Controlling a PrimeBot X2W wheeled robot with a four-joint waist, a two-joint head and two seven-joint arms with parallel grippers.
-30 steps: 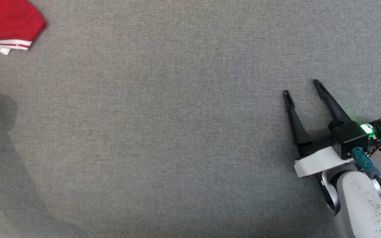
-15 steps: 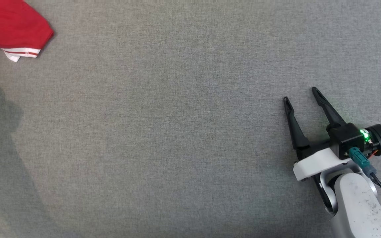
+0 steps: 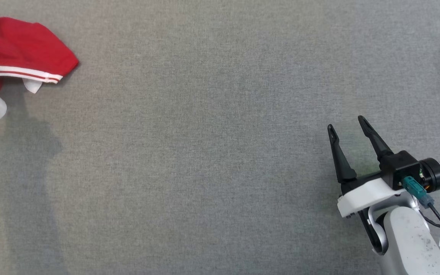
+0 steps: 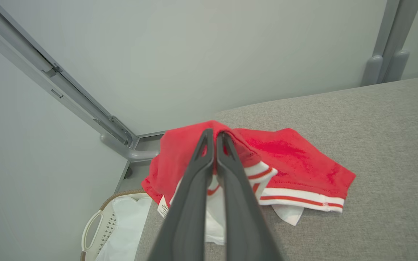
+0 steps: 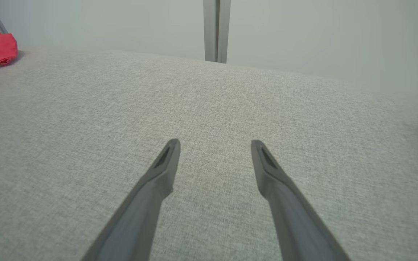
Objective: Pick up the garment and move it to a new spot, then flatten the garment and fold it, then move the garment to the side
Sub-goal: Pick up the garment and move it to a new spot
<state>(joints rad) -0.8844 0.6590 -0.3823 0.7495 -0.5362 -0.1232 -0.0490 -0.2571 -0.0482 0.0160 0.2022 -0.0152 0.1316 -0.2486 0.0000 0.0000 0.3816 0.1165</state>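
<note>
between the tips of our left gripper: a fold of the red garment, pinched tight so we can carry it. rest drapes on the grey surface just beyond. right gripper wide, empty, well clear, likely waiting to flatten.

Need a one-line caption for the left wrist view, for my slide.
Left tool pinching a raised fold of the red garment at the grey table's corner, white basket beyond.
</note>
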